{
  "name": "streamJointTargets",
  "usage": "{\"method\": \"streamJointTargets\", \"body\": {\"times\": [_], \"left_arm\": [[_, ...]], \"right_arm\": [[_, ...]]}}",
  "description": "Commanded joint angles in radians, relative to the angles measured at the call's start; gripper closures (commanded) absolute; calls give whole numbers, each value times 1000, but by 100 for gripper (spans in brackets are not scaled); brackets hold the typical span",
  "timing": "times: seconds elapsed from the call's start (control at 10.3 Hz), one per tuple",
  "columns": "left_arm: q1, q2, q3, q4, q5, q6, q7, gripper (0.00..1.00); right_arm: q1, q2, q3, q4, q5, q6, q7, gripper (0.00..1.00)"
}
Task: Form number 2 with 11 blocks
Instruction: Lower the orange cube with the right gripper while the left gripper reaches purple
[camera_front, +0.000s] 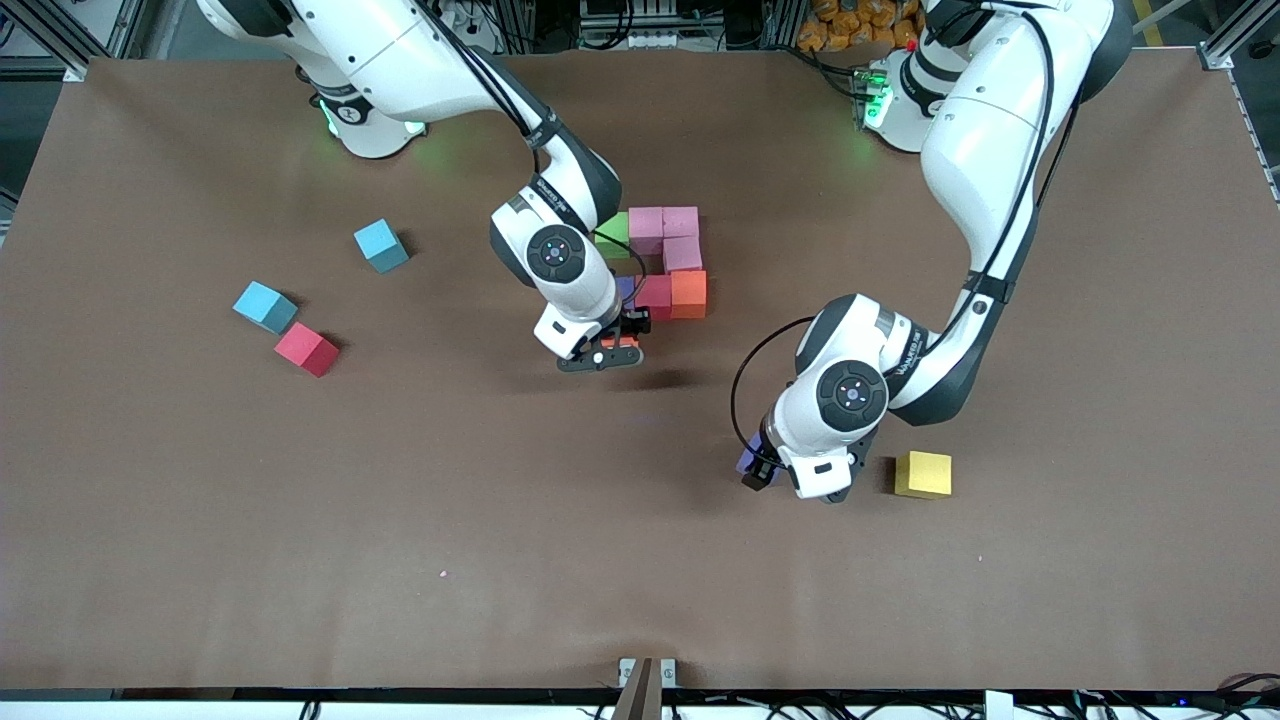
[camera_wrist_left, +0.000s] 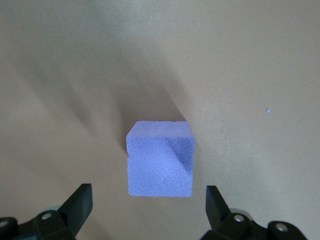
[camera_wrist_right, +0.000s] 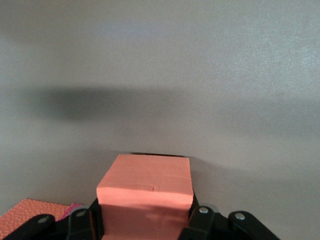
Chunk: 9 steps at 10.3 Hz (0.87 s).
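From the front view I see a brown matte table with the arms' bases along its top edge. A cluster sits mid-table: a green foam cube, three pink foam cubes, a red foam cube and an orange foam cube touching one another. My right gripper hangs just beside that cluster. A second red cube and two light-blue foam cubes lie toward the right arm's end. My left gripper is low over a purple foam cube, near a yellow foam cube.

In the left wrist view, the left gripper's fingers stand wide, the purple cube between them, untouched.

In the right wrist view, my right gripper is clamped on an orange-coral foam cube.
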Motion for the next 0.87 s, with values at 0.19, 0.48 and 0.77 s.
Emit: {"method": "streamJointTargets", "body": {"times": [0.19,0.48,0.77], "left_arm": [[7,31,1,26,-25,21,39,0],[5,37,1,25,-25,52,34,0],[8,66,1,26,-25,124,41,0]], "right_arm": [[16,15,-13,20,-19,1,26,60],[16,15,-13,17,-31,1,26,60],[17,21,-13,19,-33,1,26,60]]}}
